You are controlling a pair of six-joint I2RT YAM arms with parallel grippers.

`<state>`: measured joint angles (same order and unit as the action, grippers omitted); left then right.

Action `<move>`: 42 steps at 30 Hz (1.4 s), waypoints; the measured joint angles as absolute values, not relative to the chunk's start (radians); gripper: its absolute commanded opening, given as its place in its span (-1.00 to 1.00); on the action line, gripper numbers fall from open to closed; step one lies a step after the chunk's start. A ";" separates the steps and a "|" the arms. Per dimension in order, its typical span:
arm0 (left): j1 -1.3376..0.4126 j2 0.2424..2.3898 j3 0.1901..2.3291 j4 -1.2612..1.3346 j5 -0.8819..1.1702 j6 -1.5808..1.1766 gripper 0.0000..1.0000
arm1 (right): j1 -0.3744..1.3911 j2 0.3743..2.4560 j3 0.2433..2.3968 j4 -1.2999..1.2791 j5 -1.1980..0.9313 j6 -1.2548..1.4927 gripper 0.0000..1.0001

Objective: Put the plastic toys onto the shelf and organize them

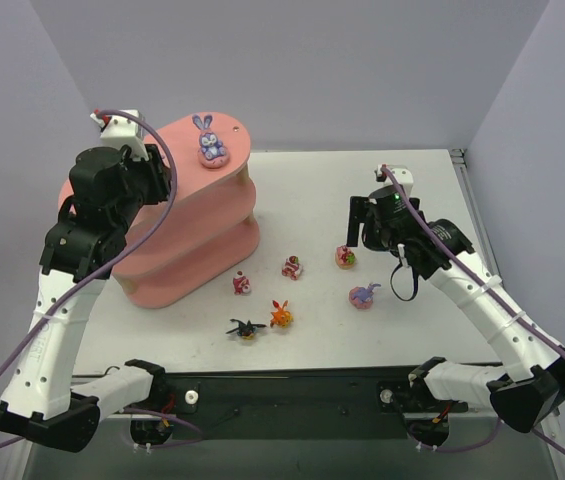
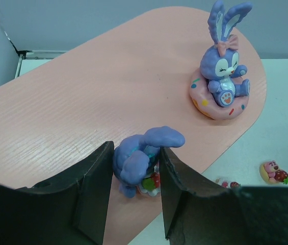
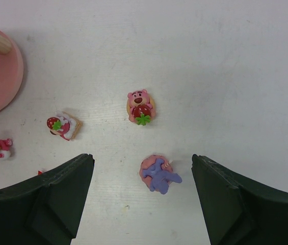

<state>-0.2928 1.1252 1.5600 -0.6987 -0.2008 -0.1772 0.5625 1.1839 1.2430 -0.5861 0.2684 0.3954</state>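
My left gripper (image 2: 136, 149) is shut on a purple-blue bunny toy (image 2: 133, 163), low over the front edge of the salmon-pink shelf's top board (image 2: 82, 102). Whether the toy touches the board I cannot tell. Another long-eared bunny on a pink ring (image 2: 223, 76) stands upright at the top board's far end (image 1: 210, 143). My right gripper (image 3: 142, 159) is open above the table, with a small purple bunny on a pink base (image 3: 159, 175) lying between and below its fingers. Just beyond that is a pink bear with a strawberry (image 3: 141, 107).
Loose on the white table in front of the shelf (image 1: 177, 240) are two pink-red toys (image 1: 242, 284) (image 1: 292, 267), an orange one (image 1: 281, 315) and a black-yellow spiky one (image 1: 247, 328). The shelf's lower tiers carry nothing that I can see.
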 measured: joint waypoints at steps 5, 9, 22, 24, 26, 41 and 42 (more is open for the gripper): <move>-0.293 1.101 1.526 -0.665 -0.213 -0.152 -0.32 | 0.562 1.202 1.243 -0.586 0.268 0.395 0.61; -0.293 1.100 1.515 -0.643 -0.232 -0.136 -0.14 | 0.562 1.208 1.243 -0.586 0.268 0.395 0.61; -0.293 1.098 1.486 -0.616 -0.257 -0.119 0.29 | 0.555 1.208 1.243 -0.586 0.269 0.394 0.61; -0.293 1.096 1.483 -0.613 -0.259 -0.118 0.32 | 0.555 1.208 1.243 -0.585 0.268 0.393 0.61; -0.293 1.092 1.481 -0.613 -0.261 -0.119 0.38 | 0.555 1.208 1.243 -0.585 0.268 0.394 0.61; -0.293 1.060 1.480 -0.617 -0.260 -0.129 0.64 | 0.553 1.208 1.243 -0.583 0.268 0.394 0.63; -0.293 1.056 1.480 -0.619 -0.258 -0.131 0.68 | 0.549 1.208 1.243 -0.583 0.268 0.396 0.64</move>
